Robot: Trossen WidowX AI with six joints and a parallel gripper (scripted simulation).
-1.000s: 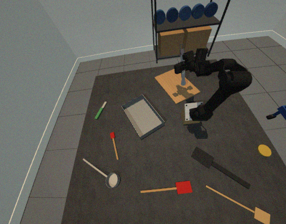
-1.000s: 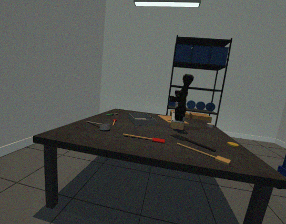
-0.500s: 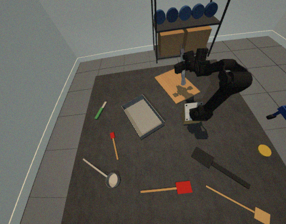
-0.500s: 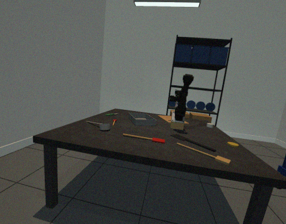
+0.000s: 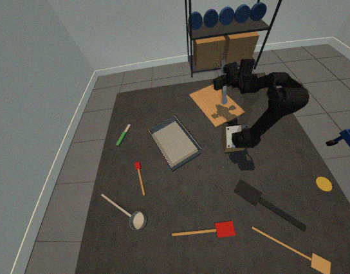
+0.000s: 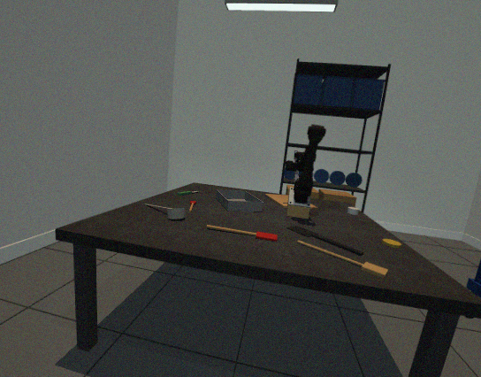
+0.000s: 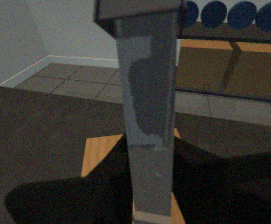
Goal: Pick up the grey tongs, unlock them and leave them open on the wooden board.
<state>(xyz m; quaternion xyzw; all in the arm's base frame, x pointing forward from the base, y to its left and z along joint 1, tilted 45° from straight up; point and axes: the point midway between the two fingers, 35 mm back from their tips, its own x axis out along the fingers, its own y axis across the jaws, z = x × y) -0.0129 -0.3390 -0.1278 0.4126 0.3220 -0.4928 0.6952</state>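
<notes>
My gripper (image 5: 223, 82) (image 7: 142, 135) is shut on the grey tongs (image 5: 224, 93) (image 7: 151, 90), which it holds upright above the wooden board (image 5: 202, 96) (image 6: 277, 199) (image 7: 97, 152). The tongs stick out above and below the fingers; their lower end shows over the board in the top view, but any gap beneath it cannot be judged. A dark block (image 7: 136, 11) sits at their upper end in the wrist view. The two arms of the tongs look pressed together; the lock itself cannot be made out. The roasting tin (image 5: 163, 125) (image 6: 248, 205) has no tongs across it.
The arm's base (image 5: 230, 136) stands right of the tin. A green-handled tool (image 5: 121, 138), a small red-headed tool (image 5: 138, 165), a saucepan (image 5: 138, 220), a red spatula (image 5: 225, 229), a dark paddle (image 5: 248, 192), a wooden spatula (image 5: 320, 263) and a yellow disc (image 5: 323, 184) lie around.
</notes>
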